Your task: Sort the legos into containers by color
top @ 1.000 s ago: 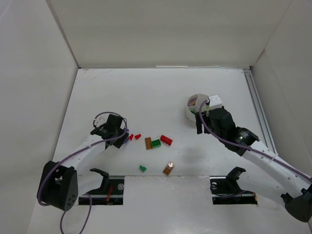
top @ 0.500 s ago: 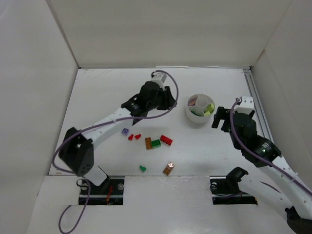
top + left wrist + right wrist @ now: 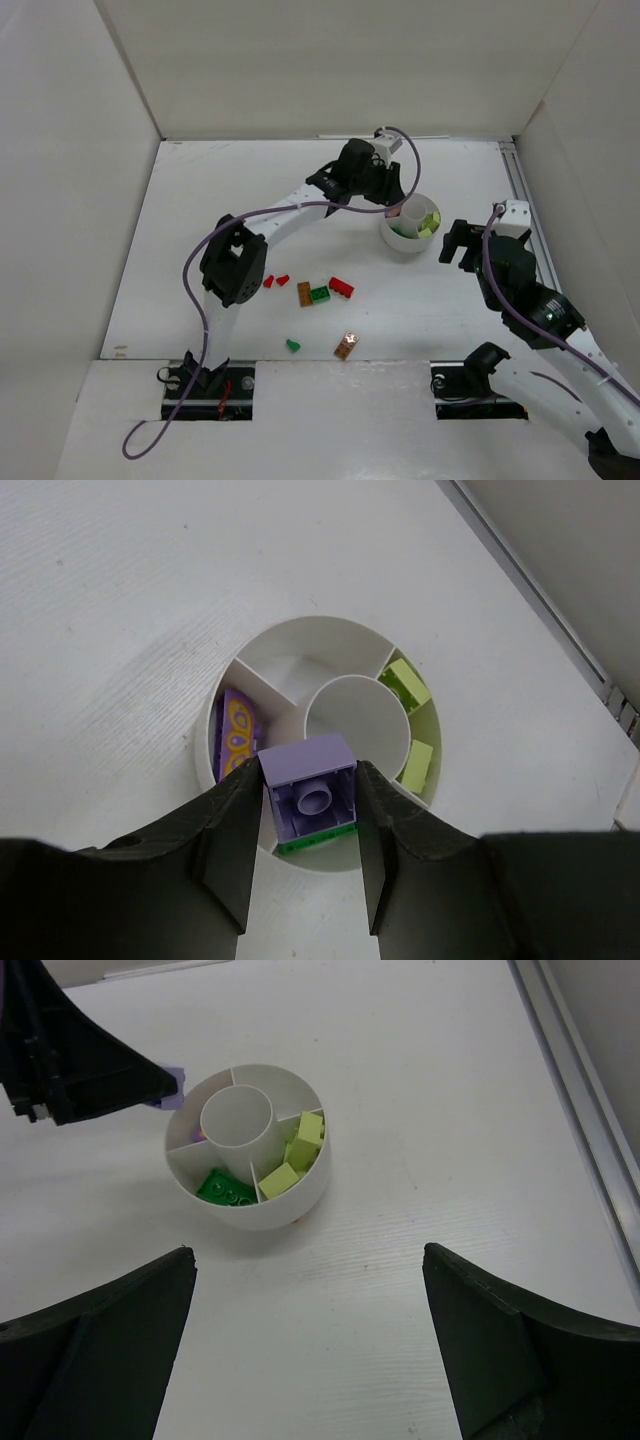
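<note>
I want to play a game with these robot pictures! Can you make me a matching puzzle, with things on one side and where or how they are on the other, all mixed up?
Things:
1. plain lilac brick
2. pale yellow bricks
3. long red brick
4. right claw

Where or how:
A. lying on the table
B. open, holding nothing
C. pinched in the left claw
D. inside the dish

Pairs: 1-C, 2-D, 3-A, 4-B

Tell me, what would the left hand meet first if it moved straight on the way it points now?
Probably the white dish: the left hand, holding a purple brick, points down at it. Height above it is unclear.
</note>
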You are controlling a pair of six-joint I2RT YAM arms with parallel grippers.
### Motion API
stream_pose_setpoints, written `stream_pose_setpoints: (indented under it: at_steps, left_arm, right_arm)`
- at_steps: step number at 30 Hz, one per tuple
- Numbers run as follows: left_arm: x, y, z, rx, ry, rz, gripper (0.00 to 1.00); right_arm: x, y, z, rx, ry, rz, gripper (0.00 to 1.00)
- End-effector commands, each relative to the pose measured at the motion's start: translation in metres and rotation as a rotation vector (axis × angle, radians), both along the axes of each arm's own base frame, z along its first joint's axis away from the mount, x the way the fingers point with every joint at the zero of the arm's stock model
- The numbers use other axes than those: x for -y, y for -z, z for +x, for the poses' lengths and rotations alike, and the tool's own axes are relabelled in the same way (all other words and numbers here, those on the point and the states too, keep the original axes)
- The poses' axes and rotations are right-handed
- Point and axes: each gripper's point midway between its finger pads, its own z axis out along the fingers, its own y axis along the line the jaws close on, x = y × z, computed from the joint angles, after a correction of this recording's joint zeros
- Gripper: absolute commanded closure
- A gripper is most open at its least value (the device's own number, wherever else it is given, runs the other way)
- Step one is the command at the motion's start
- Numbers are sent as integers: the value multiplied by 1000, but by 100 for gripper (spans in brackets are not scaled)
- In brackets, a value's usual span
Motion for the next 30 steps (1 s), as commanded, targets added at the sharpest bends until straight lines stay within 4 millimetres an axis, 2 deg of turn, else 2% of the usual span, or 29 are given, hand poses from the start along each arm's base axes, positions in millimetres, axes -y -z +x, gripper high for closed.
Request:
stream_pose_setpoints:
  at_steps: [1, 4, 8, 9, 11, 13, 17, 18, 20, 23, 24, 26, 28, 29, 30]
  left_arm:
    - [10, -18, 6, 40, 41, -20, 86]
    - [14, -9, 4, 19, 68, -20, 86]
    - [15, -11, 7, 32, 59, -25, 78]
    - [14, -6, 6, 24, 59, -18, 76]
    - [13, -1, 3, 13, 67, -14, 68]
    - [14, -2, 1, 9, 78, -18, 54]
    - [13, 0, 0, 1, 78, -11, 35]
    - [13, -5, -1, 8, 78, -17, 31]
    - [13, -5, -1, 8, 78, -17, 31]
    - [9, -18, -4, 22, 78, -29, 31]
    - [8, -32, -6, 47, 78, -49, 31]
    - [6, -44, -9, 54, 74, -67, 30]
    - [-11, -64, -10, 72, 50, -90, 27]
    - [-19, -71, -12, 68, 35, -103, 22]
    - [-31, -54, -18, 38, 20, -89, 20]
  right_arm:
    - [8, -16, -1, 37, 28, 4, 0]
    - [9, -16, -1, 39, 37, 1, 0]
    - [10, -15, -2, 32, 37, -4, 0]
    - [10, -15, -2, 32, 37, -4, 0]
    - [10, -15, -2, 32, 37, -4, 0]
    - [10, -15, -2, 32, 37, -4, 0]
    - [10, -15, -2, 32, 37, -4, 0]
    - [10, -15, -2, 32, 37, -4, 0]
    - [10, -15, -2, 32, 37, -4, 0]
    - [11, -17, -3, 40, 37, 2, 0]
    - [12, -18, -5, 48, 37, 8, 0]
    - [10, -18, -5, 44, 19, 2, 0]
    - [1, -23, 0, 61, -37, -26, 0]
    - [-10, -23, 1, 56, -103, -29, 0]
    - [-17, -22, 4, 51, -140, -41, 0]
